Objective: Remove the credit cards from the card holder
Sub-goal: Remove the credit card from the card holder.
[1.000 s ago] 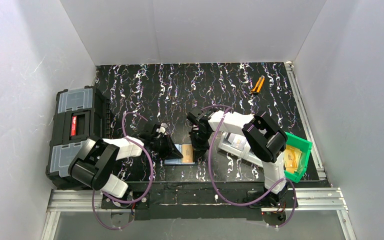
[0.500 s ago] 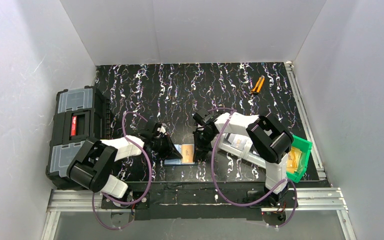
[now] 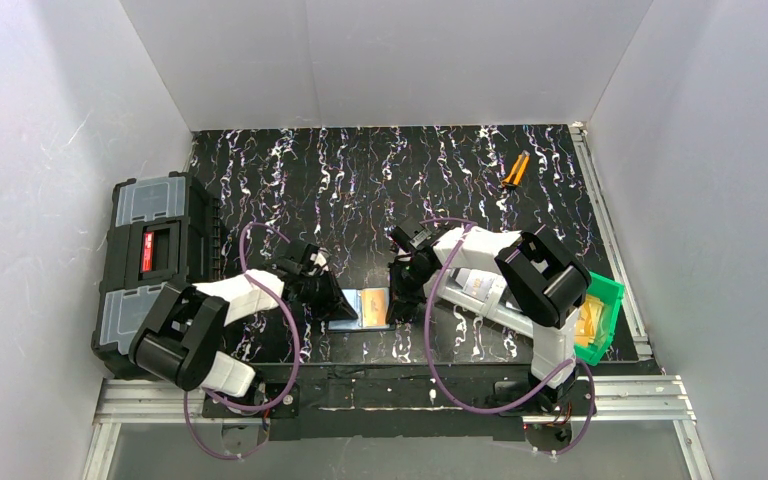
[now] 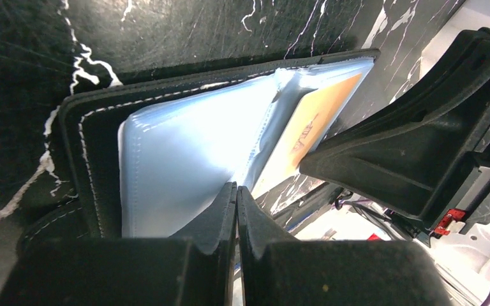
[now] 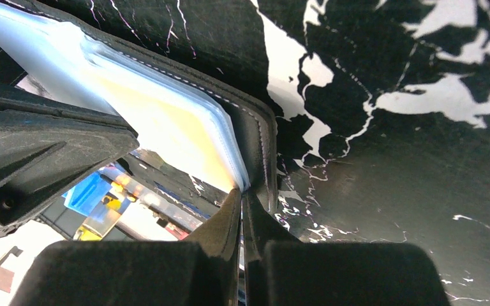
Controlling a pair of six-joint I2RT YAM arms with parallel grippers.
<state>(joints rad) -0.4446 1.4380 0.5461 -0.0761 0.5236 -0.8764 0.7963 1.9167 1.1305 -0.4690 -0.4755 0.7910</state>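
The card holder (image 3: 364,308) lies open on the black marbled table near its front edge, between my two grippers. In the left wrist view its blue-grey pockets (image 4: 185,153) face up, and an orange-tan credit card (image 4: 312,124) sits in the right pocket. The same card looks pale yellow in the right wrist view (image 5: 166,124). A silvery card shows in the grey bin. My left gripper (image 4: 236,189) is shut, tips at the near edge by the centre fold. My right gripper (image 5: 242,193) is shut, tips against the holder's right edge (image 5: 258,137). I see nothing held between either pair of fingers.
A big black toolbox (image 3: 150,255) stands at the left table edge. A green bin (image 3: 600,300) and a grey bin (image 3: 475,290) with cards sit under my right arm. An orange-handled tool (image 3: 515,170) lies at the far right. White walls enclose the table.
My right gripper has moved slightly right and nearer, down to the holder's right edge. My left arm has shifted a little left. The holder stays open in place.
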